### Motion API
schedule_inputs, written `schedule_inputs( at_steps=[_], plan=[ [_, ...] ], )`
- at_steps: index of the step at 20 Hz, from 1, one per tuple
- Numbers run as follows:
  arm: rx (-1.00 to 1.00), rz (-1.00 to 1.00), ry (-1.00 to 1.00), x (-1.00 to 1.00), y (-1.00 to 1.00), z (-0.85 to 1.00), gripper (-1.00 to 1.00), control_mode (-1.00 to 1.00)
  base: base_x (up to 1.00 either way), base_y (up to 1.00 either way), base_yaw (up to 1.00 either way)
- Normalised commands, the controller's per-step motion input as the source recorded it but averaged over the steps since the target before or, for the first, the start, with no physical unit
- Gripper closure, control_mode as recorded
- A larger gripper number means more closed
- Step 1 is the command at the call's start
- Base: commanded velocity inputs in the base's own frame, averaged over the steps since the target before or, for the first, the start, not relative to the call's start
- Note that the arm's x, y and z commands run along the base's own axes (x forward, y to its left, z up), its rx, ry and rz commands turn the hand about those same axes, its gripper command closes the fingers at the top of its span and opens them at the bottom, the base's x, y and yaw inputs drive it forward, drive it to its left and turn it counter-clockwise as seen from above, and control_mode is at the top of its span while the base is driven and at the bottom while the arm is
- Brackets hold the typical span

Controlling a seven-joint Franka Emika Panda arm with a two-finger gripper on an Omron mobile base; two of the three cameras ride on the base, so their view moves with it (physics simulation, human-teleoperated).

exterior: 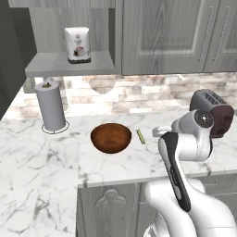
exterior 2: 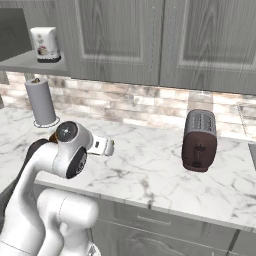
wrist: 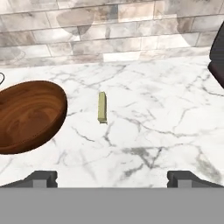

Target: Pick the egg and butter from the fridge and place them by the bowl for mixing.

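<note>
The reddish-brown wooden bowl [exterior: 111, 138] sits on the marble counter, and in the hand view the bowl [wrist: 26, 116] is at the left. A slim pale yellowish butter stick [exterior: 141, 136] lies flat on the counter just right of the bowl, a short gap away; in the hand view the butter [wrist: 102, 107] is left of centre. My gripper [wrist: 113, 179] is open and empty, held back from the butter toward the counter's front edge. The hand [exterior: 159, 131] hovers right of the butter. The egg is out of view. The fridge [exterior: 9, 55] shows as a dark grey side at the far left.
A dark brown toaster [exterior: 213, 113] stands right of my hand, also seen as the toaster [exterior 2: 200, 140]. A paper towel roll [exterior: 52, 106] stands at the back left. A white packet [exterior: 77, 44] sits on the shelf above it. Cabinets hang overhead.
</note>
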Motion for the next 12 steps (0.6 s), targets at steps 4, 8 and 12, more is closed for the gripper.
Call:
schedule_inputs(
  at_steps=[4,8,12],
  plan=[
    [0.0,-0.17,0.0,-0.48,0.02,0.14,-1.0,-1.0,0.0,0.0,0.0],
    [-0.07,-0.1,0.0,-0.46,0.06,0.14,-1.0,-1.0,0.0,0.0,0.0],
    [-0.05,-0.06,0.0,-0.41,0.01,0.07,-1.0,-1.0,0.0,0.0,0.0]
  ],
)
